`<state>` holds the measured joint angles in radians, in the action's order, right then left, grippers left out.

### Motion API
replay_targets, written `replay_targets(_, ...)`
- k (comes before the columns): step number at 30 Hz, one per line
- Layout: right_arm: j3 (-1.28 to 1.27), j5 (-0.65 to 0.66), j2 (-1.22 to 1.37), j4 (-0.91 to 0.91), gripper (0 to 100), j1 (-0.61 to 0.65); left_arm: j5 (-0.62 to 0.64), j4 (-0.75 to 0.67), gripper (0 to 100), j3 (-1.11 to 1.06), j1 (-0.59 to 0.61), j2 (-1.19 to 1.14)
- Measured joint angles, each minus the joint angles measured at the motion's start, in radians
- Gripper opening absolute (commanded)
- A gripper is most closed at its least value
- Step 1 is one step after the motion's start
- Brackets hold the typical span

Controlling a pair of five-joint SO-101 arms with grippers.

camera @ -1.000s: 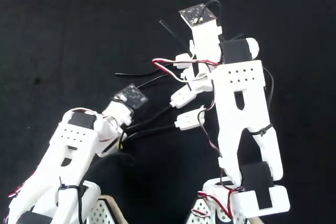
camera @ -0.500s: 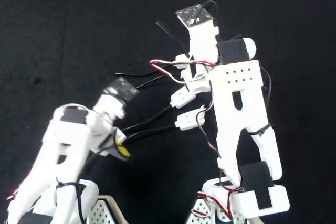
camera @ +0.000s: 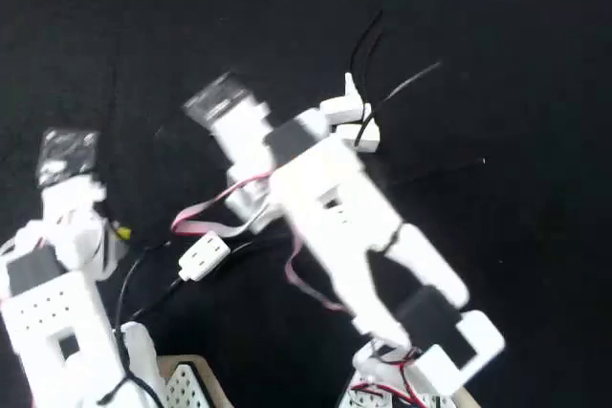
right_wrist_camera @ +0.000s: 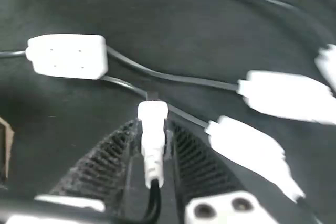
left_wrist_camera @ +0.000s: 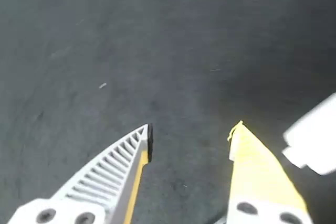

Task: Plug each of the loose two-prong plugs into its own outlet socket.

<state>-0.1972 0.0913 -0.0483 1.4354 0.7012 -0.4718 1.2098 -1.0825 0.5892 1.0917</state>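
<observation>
Black cloth (camera: pixel 497 64) covers the table, so the white cord hardware stands out plainly against it. Over it the right gripper (right_wrist_camera: pixel 154 129) is clamped on a white plug (right_wrist_camera: pixel 152 116), pinching its body from both sides. The cord trails back between the fingers toward the wrist. Held that way, the plug's front end juts past the fingertips, which is what an insertion calls for; the prongs themselves cannot be made out. Ahead lies a white outlet socket (right_wrist_camera: pixel 67 56), flat on the cloth, apart from the plug and off to one side of its line, so I judge the step in hand to be lining up, not yet pushing in. Two more white cord ends (right_wrist_camera: pixel 286 95) lie near; blurred, they could be plugs or sockets. The left gripper (left_wrist_camera: pixel 192 129) hangs over bare cloth with its fingers spread and nothing between them, a white piece (left_wrist_camera: pixel 315 135) just beside it. Being free, it could steady the socket, which would likely slide when pushed.
</observation>
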Motion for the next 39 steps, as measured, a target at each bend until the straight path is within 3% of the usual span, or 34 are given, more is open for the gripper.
replay_targets(5,-0.005,-0.031,0.078,-0.061,1.2,0.132,0.005,-0.137,25,-0.264,0.078,0.169)
replay_targets(13,-0.005,-0.109,0.163,-0.149,1.2,0.155,0.006,-0.192,25,-0.445,0.083,0.364)
replay_targets(33,0.002,-0.127,0.219,-0.187,1.2,0.167,-0.025,-0.153,25,-0.48,0.038,0.445)
replay_targets(39,0.106,-0.127,0.311,-0.12,1.2,0.167,-0.025,-0.153,25,-0.48,0.038,0.445)
